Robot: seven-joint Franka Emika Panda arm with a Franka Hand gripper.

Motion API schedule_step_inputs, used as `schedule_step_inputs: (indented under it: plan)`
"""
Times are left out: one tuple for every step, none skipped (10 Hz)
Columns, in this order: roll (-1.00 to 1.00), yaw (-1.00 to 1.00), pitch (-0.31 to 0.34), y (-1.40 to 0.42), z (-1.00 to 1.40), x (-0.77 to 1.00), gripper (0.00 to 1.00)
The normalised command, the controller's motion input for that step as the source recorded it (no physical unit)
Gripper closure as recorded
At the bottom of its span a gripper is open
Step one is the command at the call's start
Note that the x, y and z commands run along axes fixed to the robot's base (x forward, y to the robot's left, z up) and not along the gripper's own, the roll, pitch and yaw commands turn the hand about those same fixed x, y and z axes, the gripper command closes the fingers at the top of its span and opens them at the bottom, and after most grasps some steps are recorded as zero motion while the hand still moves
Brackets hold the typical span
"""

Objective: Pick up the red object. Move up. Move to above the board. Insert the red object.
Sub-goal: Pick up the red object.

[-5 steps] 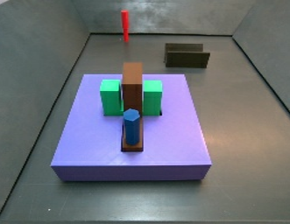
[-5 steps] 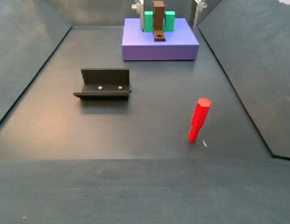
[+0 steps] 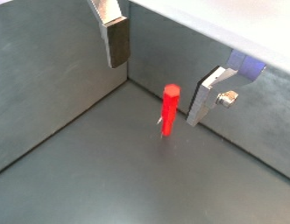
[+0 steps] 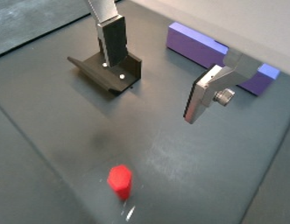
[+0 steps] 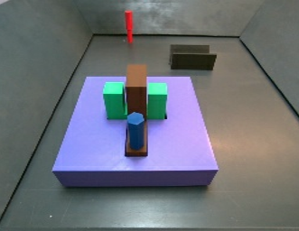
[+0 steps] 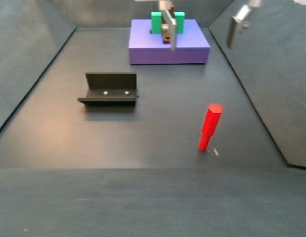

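Floor: dark grey matte surface (image 6: 105, 148), walled in by grey panels that rise on all sides.
Red object: thin bright-red peg (image 6: 211, 127) standing upright on the floor, right of centre in a side view; far at the top in the other (image 5: 128, 26).
Gripper: (image 3: 165, 66) fingers wide apart, holding nothing — flat silver plates with dark pads (image 3: 116, 42); the red object (image 3: 169, 109) stands well away from them, untouched. In a wrist view it appears only as a red top (image 4: 119, 180), low in the frame.
Board: long narrow brown bar (image 5: 137, 95) on the purple slab (image 5: 91, 144), between green blocks (image 5: 113, 99).
Blue peg: thick cylinder (image 5: 135, 130) upright at the board's near end.
Fixture: dark L-shaped bracket (image 6: 111, 89), left of the red object.
Hard to see: in a side view, the gripper (image 6: 202, 23) is cut off at the top edge.
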Motion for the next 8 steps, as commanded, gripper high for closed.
schedule_step_inputs:
  plan:
    - [-0.03, -0.21, -0.100, 0.45, -0.02, 0.00, 0.00]
    - [0.00, -0.15, -0.147, 0.39, -0.09, 0.17, 0.00]
    - [0.04, -0.12, -0.151, 0.34, -0.16, 0.17, 0.00]
    - [0.08, -0.11, -0.150, 0.34, -0.22, 0.09, 0.00]
    - [0.08, -0.08, -0.133, 0.34, -0.30, 0.04, 0.00]
    - [0.00, -0.01, -0.133, 0.35, -0.38, 0.00, 0.00]
    - [0.00, 0.00, -0.123, 0.34, -0.39, 0.00, 0.00]
    - [0.00, 0.00, -0.126, 0.29, -0.43, -0.05, 0.00]
